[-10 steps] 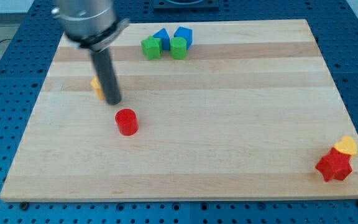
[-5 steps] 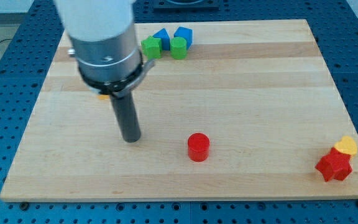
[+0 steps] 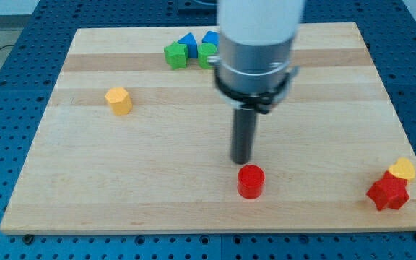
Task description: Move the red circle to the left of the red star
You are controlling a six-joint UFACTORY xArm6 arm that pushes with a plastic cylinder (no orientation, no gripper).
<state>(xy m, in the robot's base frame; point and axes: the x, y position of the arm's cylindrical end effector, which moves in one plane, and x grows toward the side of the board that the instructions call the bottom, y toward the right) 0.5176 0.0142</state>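
Observation:
The red circle (image 3: 250, 180) lies low on the wooden board (image 3: 323, 130), near the middle of the view's bottom. The red star (image 3: 388, 193) sits at the bottom right corner of the board, far to the circle's right. My tip (image 3: 241, 160) stands just above the red circle in the view, slightly to its left, a small gap apart. The arm's grey body hides part of the board above the tip.
A yellow block (image 3: 403, 170) touches the red star's upper right. A yellow hexagon (image 3: 119, 100) sits at the left. Two green blocks (image 3: 175, 55) (image 3: 207, 55) and two blue blocks (image 3: 188, 42) (image 3: 210, 37) cluster at the top, partly behind the arm.
The red circle slid right and down from the left-centre to the bottom middle. My tip moved right with it and uncovered the yellow hexagon.

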